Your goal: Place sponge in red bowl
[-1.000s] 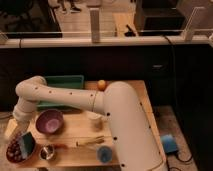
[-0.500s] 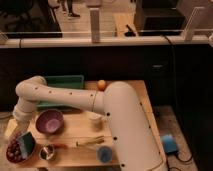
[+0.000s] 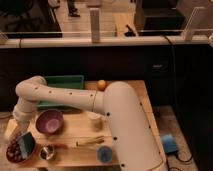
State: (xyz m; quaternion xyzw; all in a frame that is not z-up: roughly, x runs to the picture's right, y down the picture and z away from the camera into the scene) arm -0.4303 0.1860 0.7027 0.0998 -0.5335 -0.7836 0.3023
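Note:
The red bowl (image 3: 15, 152) sits at the table's front left corner. The teal sponge (image 3: 28, 143) stands tilted at the bowl's right side, over its rim; I cannot tell whether it rests in the bowl or is still held. My arm reaches left across the table and bends down. The gripper (image 3: 22, 133) hangs right above the bowl and the sponge.
A purple bowl (image 3: 49, 121) lies just right of the gripper. A small metal cup (image 3: 47, 152) stands next to the red bowl. A blue cup (image 3: 104, 154), a white cup (image 3: 93, 119), a green tray (image 3: 62, 82) and an orange ball (image 3: 101, 84) are also on the wooden table (image 3: 75, 135).

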